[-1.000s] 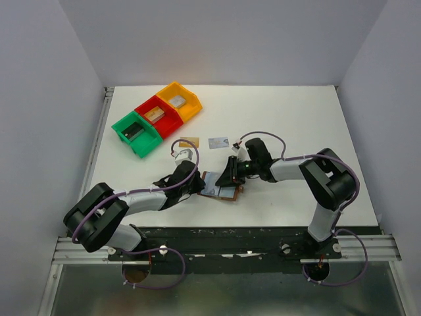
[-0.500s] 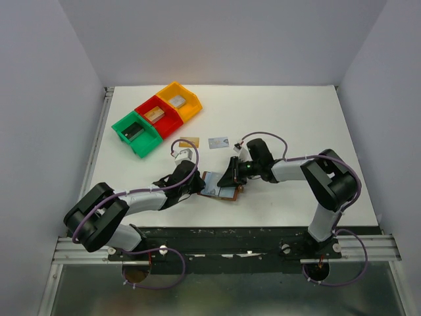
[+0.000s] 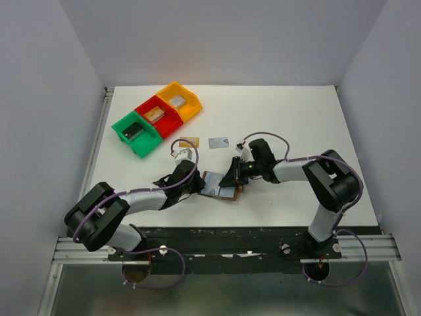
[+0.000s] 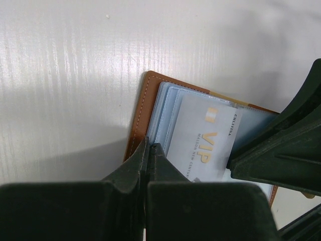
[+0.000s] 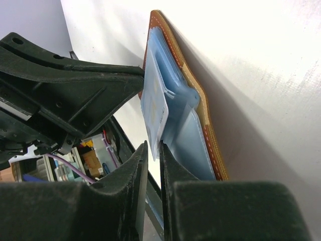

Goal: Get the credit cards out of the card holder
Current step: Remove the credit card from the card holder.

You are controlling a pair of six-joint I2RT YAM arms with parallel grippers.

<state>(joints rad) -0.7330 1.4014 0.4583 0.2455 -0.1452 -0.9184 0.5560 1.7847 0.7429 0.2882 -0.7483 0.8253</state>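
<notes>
Right claw (image 5: 153, 150) narrowed, arm stretched low, closing on VIP card (image 5: 154, 108) edge; left claw (image 4: 149, 150) pressed together on card holder (image 4: 138, 115) rim.

Table (image 3: 296, 112), card holder (image 3: 219, 185), gold card (image 3: 189, 141), silvery card (image 3: 218, 142), bins (image 3: 148, 146)

Tally, kind by kind.

We count three plastic bins: one green bin (image 3: 148, 146), one red bin (image 3: 172, 124), one yellow bin (image 3: 192, 105). Each shows us one block, so three blocks: a dark block (image 3: 132, 130), a tan block (image 3: 155, 114), a grey block (image 3: 177, 101). One card holder (image 3: 222, 191). Three cards that we can make out: one gold-tan card (image 3: 189, 141) and one silvery card (image 3: 218, 142) loose on the table (image 3: 296, 118), plus one VIP card (image 4: 200, 145) at the holder. Whether more cards sit in the sleeves beneath it we cannot tell. Two grippers: the left gripper (image 3: 200, 187) and the right gripper (image 3: 231, 180).
</notes>
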